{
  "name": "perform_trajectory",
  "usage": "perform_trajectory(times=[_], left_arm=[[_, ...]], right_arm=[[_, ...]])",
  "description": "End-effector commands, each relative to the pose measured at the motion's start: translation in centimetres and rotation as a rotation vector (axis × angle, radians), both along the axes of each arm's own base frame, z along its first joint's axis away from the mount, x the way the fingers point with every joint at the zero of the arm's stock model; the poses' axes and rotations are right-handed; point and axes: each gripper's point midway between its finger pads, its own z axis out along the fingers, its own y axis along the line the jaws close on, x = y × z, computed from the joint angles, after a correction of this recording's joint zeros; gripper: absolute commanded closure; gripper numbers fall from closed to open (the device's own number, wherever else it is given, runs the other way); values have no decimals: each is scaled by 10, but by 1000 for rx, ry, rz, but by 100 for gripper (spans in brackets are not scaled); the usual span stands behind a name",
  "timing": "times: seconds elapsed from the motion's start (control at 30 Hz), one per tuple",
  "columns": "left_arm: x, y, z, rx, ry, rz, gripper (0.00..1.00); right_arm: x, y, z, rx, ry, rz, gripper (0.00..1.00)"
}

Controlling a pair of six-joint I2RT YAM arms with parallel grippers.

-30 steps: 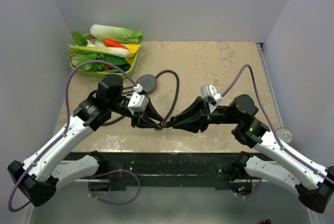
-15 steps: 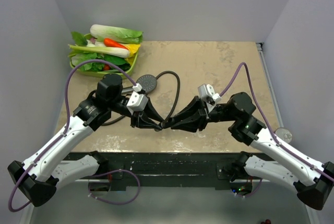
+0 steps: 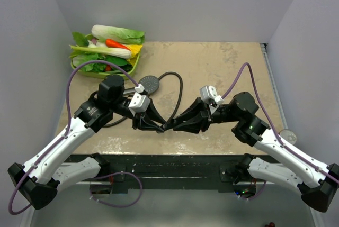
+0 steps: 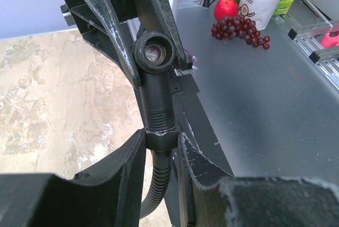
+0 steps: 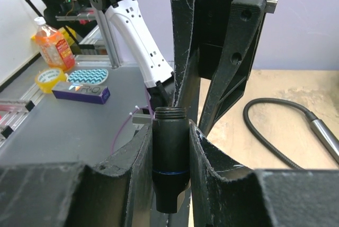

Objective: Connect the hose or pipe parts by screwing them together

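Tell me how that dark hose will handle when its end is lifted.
The hose will probably flop and trail, since it lies in a loose loop on the table. Its ribbed sheath suggests easy bending. The hex nut pinched by the left tool looks rigid, so that end should stay steady.

The left arm point(image 3: 63, 137) and right arm point(image 3: 280, 147) converge above the near edge of the table point(image 3: 228, 63). The left gripper point(image 3: 159, 127), clamped on the hose nut point(image 4: 159, 140), meets the right gripper point(image 3: 170, 126), clamped on the threaded fitting point(image 5: 170, 153), tip to tip.
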Motion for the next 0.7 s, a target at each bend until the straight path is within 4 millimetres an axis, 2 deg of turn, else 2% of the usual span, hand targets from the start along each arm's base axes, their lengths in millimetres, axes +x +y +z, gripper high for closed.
perform_trajectory(times=[0.0,0.2,0.4,0.6,0.67], left_arm=[[-7,0,34,-94,-92,-48,100],[-7,0,39,-106,-93,-49,100],[-6,-1,43,-119,-100,-43,100],[8,-4,35,-96,-125,33,100],[16,-5,33,-86,-132,76,100]], right_arm=[[4,0,0,-18,-30,-21,100],[8,3,1,-6,-25,-29,100],[13,10,-6,-9,46,-33,100],[18,11,-17,-49,124,-62,100],[20,9,-15,-43,125,-86,100]])
